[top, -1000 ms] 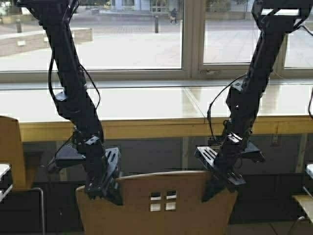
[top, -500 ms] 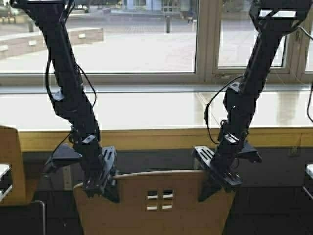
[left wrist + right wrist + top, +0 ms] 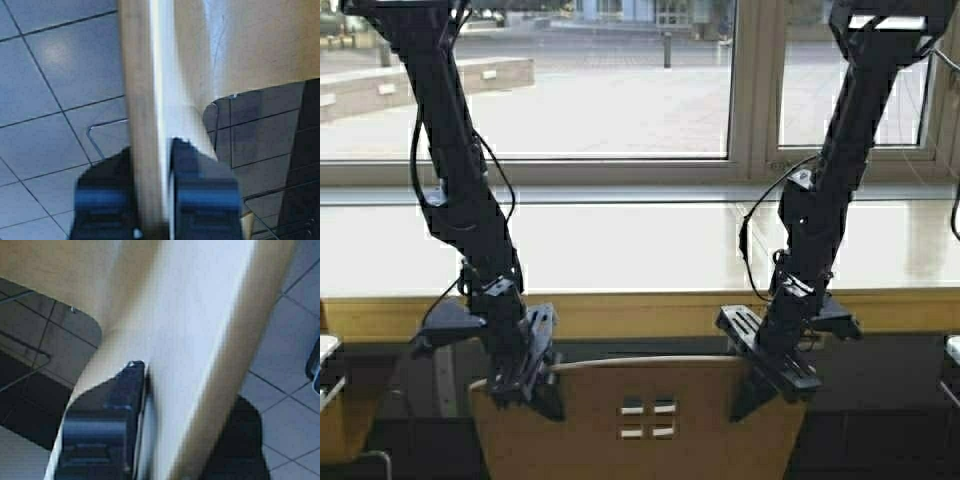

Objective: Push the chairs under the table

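Observation:
A tan plywood chair point(image 3: 640, 425) with small square cutouts in its backrest stands before me, its back facing me. Beyond it runs the long table point(image 3: 620, 312), pale glossy top with a yellow wood front edge. My left gripper point(image 3: 535, 390) is shut on the backrest's left top edge; the left wrist view shows the backrest edge point(image 3: 150, 100) clamped between both fingers. My right gripper point(image 3: 760, 385) is shut on the backrest's right top edge, which fills the right wrist view point(image 3: 200, 340). The seat and legs are hidden in the high view.
Another tan chair point(image 3: 332, 440) shows at the far left edge. A large window point(image 3: 580, 80) runs behind the table. Grey tiled floor point(image 3: 45, 75) lies under the chair. A pale object point(image 3: 952, 348) peeks in at the right edge.
The robot has driven forward: the table's front edge now sits lower and closer in the high view. Both grippers keep their hold on the backrest, and the chair has gone forward with them.

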